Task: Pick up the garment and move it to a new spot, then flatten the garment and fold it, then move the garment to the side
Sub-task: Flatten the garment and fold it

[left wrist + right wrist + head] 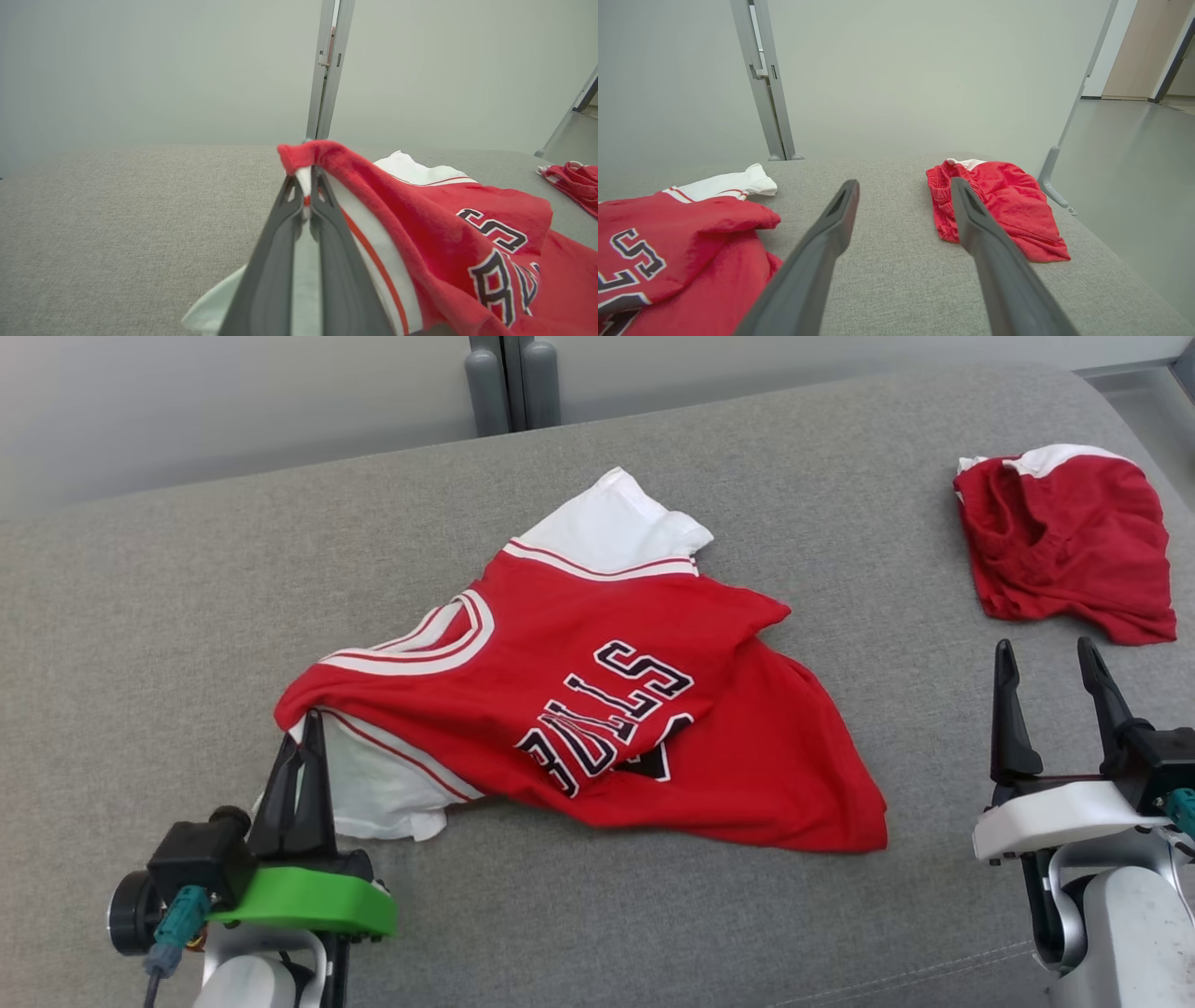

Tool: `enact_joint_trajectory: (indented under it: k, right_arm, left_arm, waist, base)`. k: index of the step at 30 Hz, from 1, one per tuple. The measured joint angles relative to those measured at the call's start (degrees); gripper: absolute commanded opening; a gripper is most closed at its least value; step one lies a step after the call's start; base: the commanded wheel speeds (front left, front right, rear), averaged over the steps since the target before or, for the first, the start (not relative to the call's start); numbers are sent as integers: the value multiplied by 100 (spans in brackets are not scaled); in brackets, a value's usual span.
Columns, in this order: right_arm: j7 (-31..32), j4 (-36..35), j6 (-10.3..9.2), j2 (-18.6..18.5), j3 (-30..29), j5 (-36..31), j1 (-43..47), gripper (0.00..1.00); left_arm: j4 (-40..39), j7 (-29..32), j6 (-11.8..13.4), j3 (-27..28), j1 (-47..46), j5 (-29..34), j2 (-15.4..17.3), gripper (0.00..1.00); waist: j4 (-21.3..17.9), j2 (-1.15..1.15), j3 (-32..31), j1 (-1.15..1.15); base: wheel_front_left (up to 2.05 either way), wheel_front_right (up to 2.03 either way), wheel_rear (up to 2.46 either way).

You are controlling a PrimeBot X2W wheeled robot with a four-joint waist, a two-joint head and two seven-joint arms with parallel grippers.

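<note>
Jersey (597,709) edge sits pinched between left fingers (280,242); right fingers (822,247) spread, well apart from it.

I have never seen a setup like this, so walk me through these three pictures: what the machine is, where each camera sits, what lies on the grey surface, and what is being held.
This is a two-armed robot. One picture comes from a camera on its head, looking down at a grey padded surface; the other two come from cameras on its wrists, each looking along its own two dark fingers.

On the surface lies a crumpled red and white jersey with dark lettering. A smaller red garment lies apart, to the robot's right.

The left tool, on the green mount, is closed on the jersey's near edge; the left wrist picture shows cloth pinched between its fingertips. The right tool, on the white mount, is open and holds nothing.
</note>
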Motion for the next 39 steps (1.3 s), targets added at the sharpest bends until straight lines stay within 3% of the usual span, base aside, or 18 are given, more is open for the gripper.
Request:
enact_joint_trajectory:
  k: [5, 17, 19, 20, 26, 31, 39]
  right_arm:
    - [-9, -41, 0, 0, -7, -1, -48, 100]
    - [-58, -34, 0, -1, -34, 10, -184, 100]
    - [-73, -20, 0, -1, -71, 11, -189, 100]
    - [-75, -13, 0, -1, -87, 11, -188, 100]
    - [-82, 120, 0, 0, -102, -25, -183, 100]
    - [12, 204, 0, -1, -68, -92, -163, 100]
    - [856, 647, 0, 0, 687, -243, -221, 100]
  left_arm:
    - [341, 162, 15, 163, -308, -64, 153, 0]
    - [2106, 149, -157, 385, -1440, -181, 270, 2]
    - [2254, 96, -200, 424, -1522, -193, 261, 56]
    - [2283, 79, -222, 436, -1533, -197, 256, 100]
    - [2252, 15, -322, 555, -1501, -179, 156, 100]
    - [1572, -3, -349, 825, -1060, 30, -32, 100]
    - [586, -12, -481, 821, -109, 374, -569, 100]
  waist:
    - [-86, 0, 154, 0]
    - [-500, 0, 571, 0]
    - [-553, 0, 622, 0]
    - [-565, 0, 635, 0]
    - [-498, 0, 563, 0]
    - [-307, 0, 370, 0]
    - [134, 0, 106, 0]
  base:
    - [0, 0, 0]
    - [0, 0, 0]
    - [0, 0, 0]
    - [0, 0, 0]
    - [0, 0, 0]
    - [0, 0, 0]
    - [0, 0, 0]
